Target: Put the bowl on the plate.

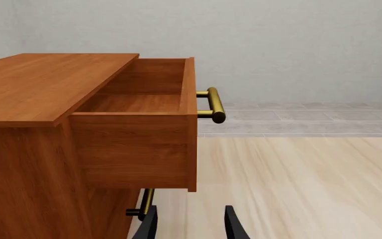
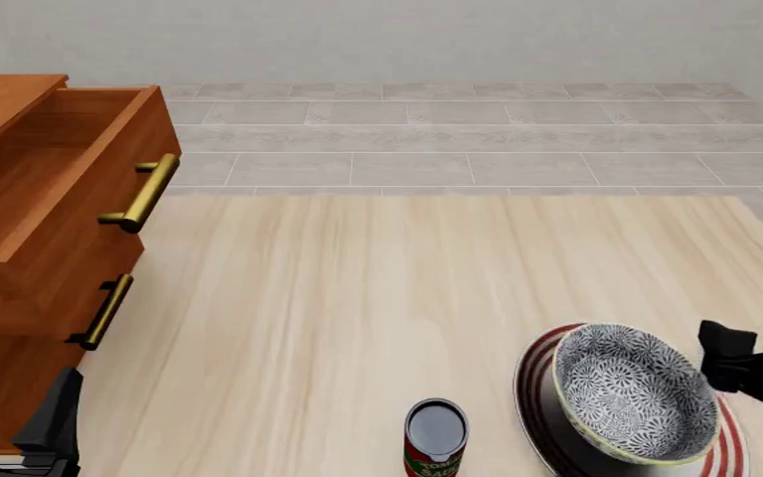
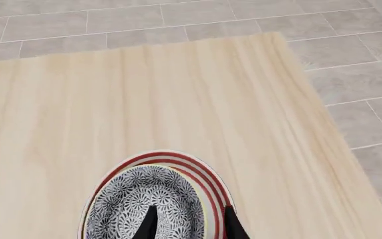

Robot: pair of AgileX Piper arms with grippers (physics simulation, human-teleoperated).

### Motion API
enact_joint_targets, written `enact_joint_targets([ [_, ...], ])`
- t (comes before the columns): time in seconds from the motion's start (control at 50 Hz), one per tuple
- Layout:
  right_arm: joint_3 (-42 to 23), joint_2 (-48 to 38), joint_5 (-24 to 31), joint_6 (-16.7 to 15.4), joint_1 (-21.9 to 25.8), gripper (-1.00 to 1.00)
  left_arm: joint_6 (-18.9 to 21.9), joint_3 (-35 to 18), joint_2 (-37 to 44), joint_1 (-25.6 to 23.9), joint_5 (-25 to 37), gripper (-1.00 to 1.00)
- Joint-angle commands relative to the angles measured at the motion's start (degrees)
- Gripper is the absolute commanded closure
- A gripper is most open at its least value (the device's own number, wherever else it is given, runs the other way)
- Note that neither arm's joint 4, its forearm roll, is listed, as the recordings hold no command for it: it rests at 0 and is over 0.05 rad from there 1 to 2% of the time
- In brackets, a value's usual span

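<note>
We judged the job nearly done: the bowl (image 2: 634, 393) sat over the plate (image 2: 534, 383), our right gripper (image 3: 187, 226) open around its rim, release done; left gripper (image 1: 191, 226) gaped empty.

Not much of the bot shows up here tbh: the matte black left pincer (image 2: 17, 402) is two flat, blade-like fingers tapering to narrow tips, no markings or screws I can make out. The matte black right pincer (image 3: 189, 223) has the same slim dark wedge fingers, and the front view shows a chunky, angular black block behind them.
</note>
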State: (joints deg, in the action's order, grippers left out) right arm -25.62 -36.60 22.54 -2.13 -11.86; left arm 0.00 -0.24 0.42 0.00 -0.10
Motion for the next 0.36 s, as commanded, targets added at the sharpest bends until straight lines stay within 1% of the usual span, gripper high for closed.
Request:
enact_joint_targets([
  [0.02,-3.7,1.3,2.7,-1.0,0.2,-1.0,0.0,0.0,0.0,0.0,0.0,-1.0],
  [0.18,-6.1,1.5,3.8,-1.7,0.3,-1.0,0.0,0.0,0.0,0.0,0.0,-1.0],
  [0.32,-8.6,2.1,5.0,-1.7,0.5,-1.0,0.0,0.0,0.0,0.0,0.0,-1.0],
  [0.36,-8.7,2.4,5.3,-1.7,1.2,-1.0,0.0,0.0,0.0,0.0,0.0,-1.0],
])
